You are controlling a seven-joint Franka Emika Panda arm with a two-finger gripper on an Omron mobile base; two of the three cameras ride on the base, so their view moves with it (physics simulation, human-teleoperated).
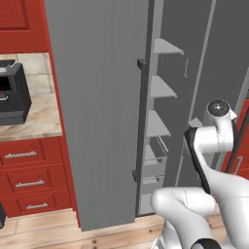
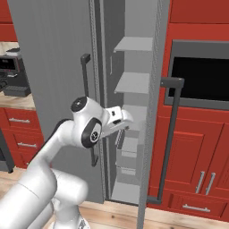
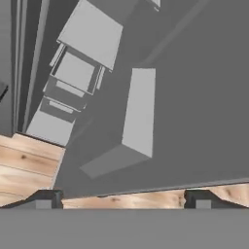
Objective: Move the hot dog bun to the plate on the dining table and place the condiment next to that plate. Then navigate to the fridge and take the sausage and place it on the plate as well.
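The fridge (image 1: pixel 97 112) stands right in front of me with only the right grey door swung open. Bare grey shelves (image 2: pixel 132 82) and drawers (image 2: pixel 127 156) show inside it. My gripper (image 3: pixel 124 199) is open and holds nothing; its hand (image 2: pixel 117 118) reaches into the gap between the doors at mid height. In the hand view I look down past a door bin (image 3: pixel 138 116) and the lower drawers (image 3: pixel 75 73) to the wooden floor. The sausage, hot dog bun, plate, condiment and dining table are out of view.
The left door (image 2: pixel 53 67) and the right door's bar handle (image 2: pixel 172 129) flank the arm closely. Red cabinets with a dark built-in oven (image 2: pixel 199 78) stand to the right. To the left, a black coffee machine (image 1: pixel 12 92) sits on a marble worktop over red drawers (image 1: pixel 29 170).
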